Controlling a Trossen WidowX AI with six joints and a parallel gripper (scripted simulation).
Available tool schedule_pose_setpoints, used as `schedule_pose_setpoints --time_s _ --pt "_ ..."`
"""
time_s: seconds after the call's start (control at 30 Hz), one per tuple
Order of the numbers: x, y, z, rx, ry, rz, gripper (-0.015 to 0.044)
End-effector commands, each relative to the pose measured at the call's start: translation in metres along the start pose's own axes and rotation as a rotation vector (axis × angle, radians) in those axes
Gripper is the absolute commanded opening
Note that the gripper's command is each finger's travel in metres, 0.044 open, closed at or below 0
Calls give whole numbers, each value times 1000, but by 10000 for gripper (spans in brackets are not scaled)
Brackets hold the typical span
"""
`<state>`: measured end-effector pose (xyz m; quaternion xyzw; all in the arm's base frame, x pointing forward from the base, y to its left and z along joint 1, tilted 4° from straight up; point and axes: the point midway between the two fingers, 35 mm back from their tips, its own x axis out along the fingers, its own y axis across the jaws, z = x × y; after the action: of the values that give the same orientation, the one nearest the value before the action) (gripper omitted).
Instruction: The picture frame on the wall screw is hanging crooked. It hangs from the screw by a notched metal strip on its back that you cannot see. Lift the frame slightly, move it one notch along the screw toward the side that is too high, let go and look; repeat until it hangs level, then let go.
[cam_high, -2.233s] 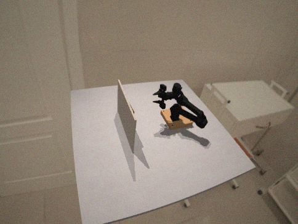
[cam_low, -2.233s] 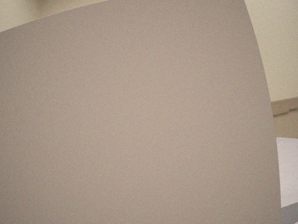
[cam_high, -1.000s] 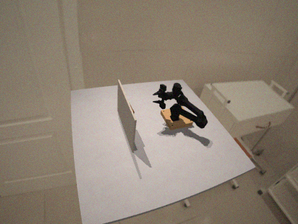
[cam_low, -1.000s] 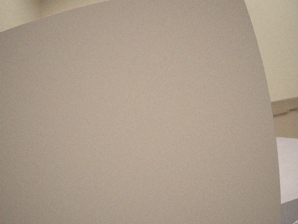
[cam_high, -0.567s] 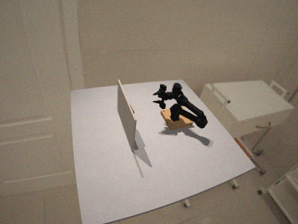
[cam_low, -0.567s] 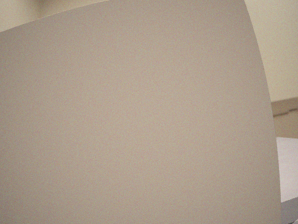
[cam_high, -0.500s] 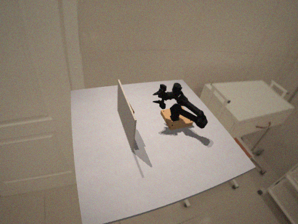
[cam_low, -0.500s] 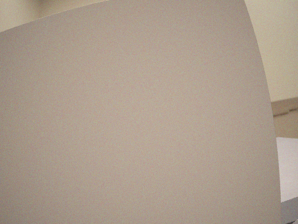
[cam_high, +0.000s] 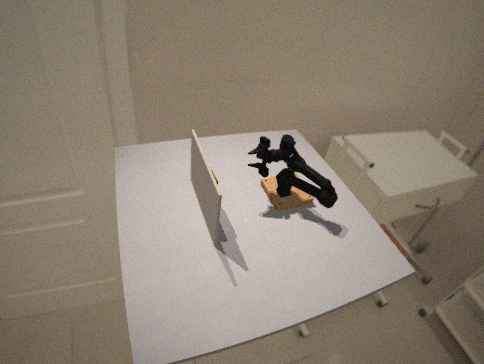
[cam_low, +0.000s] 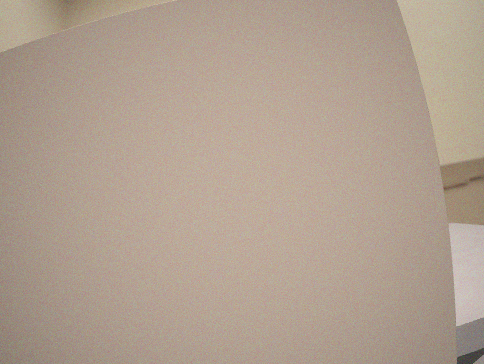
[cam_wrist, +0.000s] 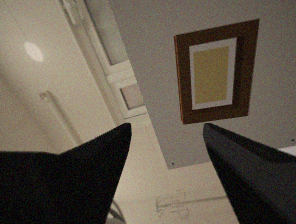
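Observation:
The picture frame (cam_high: 214, 175) (cam_wrist: 185, 75), brown with a white mat and yellow picture, hangs on the grey upright panel (cam_high: 205, 195) (cam_low: 225, 175) (cam_wrist: 155, 75). In the top view only its thin dark edge shows; the exterior view shows only the panel's back. In the wrist view it looks skewed, but the view is oblique and I cannot tell which side is higher. The screw and notched strip are hidden. My gripper (cam_high: 250, 158) (cam_wrist: 166, 128) is open and empty, apart from the frame, on the panel's picture side.
The panel stands on the white table top (cam_high: 165, 300). The arm's base is on an orange-brown block (cam_high: 295, 200) on the picture side of the panel. A white cabinet (cam_high: 400, 160) stands beyond the table at the right.

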<state>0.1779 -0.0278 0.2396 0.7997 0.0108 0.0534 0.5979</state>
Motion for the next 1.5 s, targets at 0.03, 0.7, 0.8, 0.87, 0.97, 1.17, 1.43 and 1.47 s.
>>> schedule_pose_setpoints --time_s 0.03,0.7,0.8,0.87,0.97,1.17,1.43,1.47 --pt "12 -3 5 -16 -2 8 260" --pt "65 -41 -6 -132 -45 13 260" --pt "65 -41 -6 -132 -45 13 260" --pt "65 -41 -6 -132 -45 13 260" --pt "69 -39 -6 -132 -45 13 260" --pt "96 -33 -6 -132 -45 15 260" --pt "141 -38 -3 -132 -44 18 260" --pt "144 -39 -2 -132 -44 18 260"
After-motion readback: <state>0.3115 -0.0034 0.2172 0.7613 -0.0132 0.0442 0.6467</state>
